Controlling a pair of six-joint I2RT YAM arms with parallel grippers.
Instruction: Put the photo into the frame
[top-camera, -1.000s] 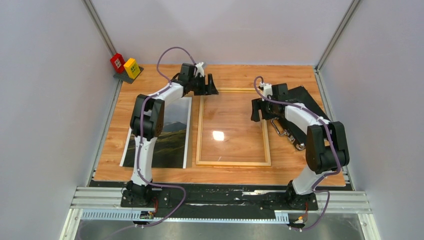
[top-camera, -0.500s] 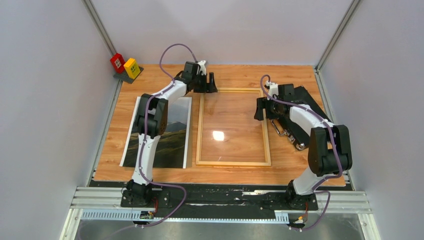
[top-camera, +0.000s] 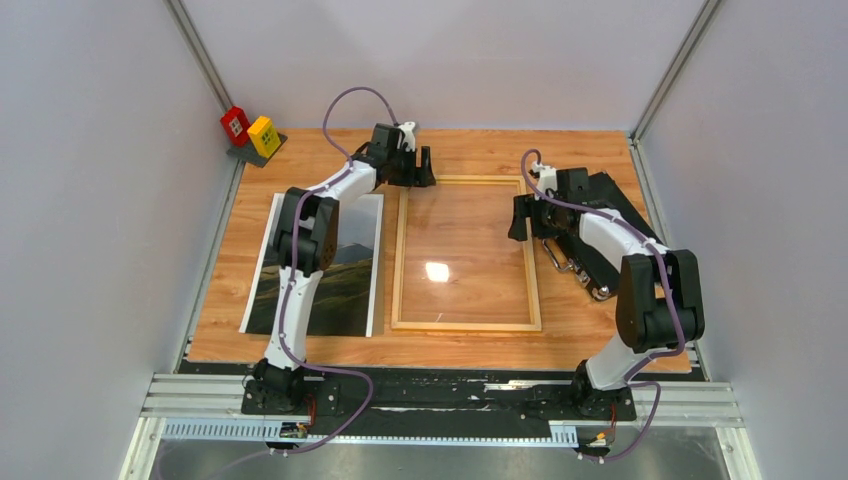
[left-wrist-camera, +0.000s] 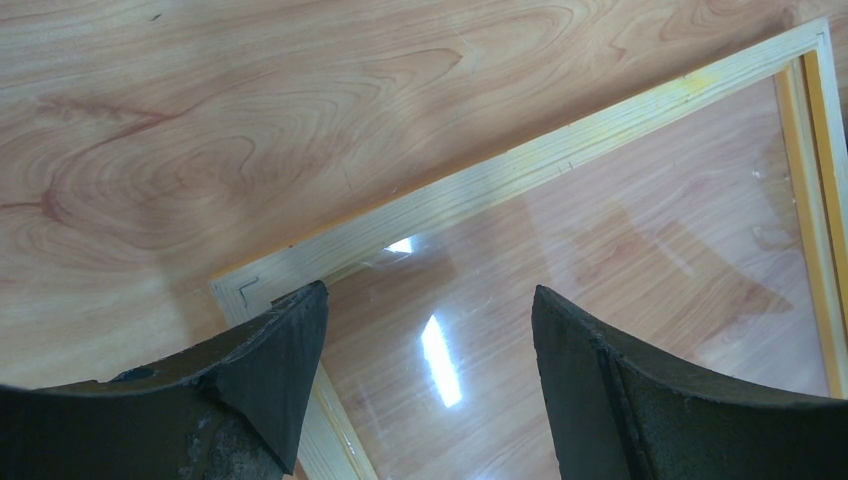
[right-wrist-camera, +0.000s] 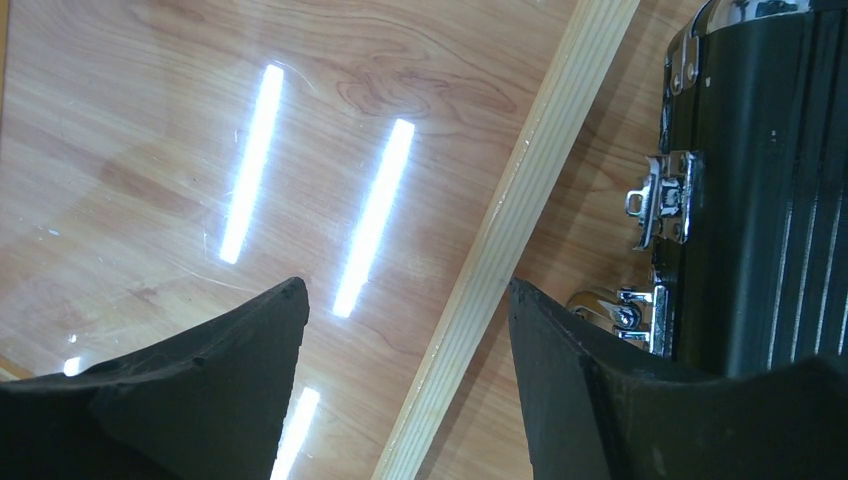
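Observation:
The photo (top-camera: 352, 280) lies face up on the left of the table, its dark mountain print partly hidden under my left arm. The frame (top-camera: 466, 326) lies flat in the middle, its clear pane reflecting the lamps. My left gripper (top-camera: 427, 171) hangs open over the frame's far-left corner (left-wrist-camera: 250, 290), with the pane showing between its fingers (left-wrist-camera: 430, 295). My right gripper (top-camera: 518, 222) is open too, and its fingers straddle the frame's right rail (right-wrist-camera: 540, 150) from above (right-wrist-camera: 408, 288). Neither gripper holds anything.
A black case (top-camera: 600, 215) with metal latches (right-wrist-camera: 665, 200) lies just right of the frame, under my right arm. Red and yellow blocks (top-camera: 250, 132) stand at the far-left corner. Grey walls close in both sides and the back.
The left gripper has crept a little further toward the frame's far-left corner. The right gripper shifted slightly to the right and away early on, then stayed put. Both stayed open.

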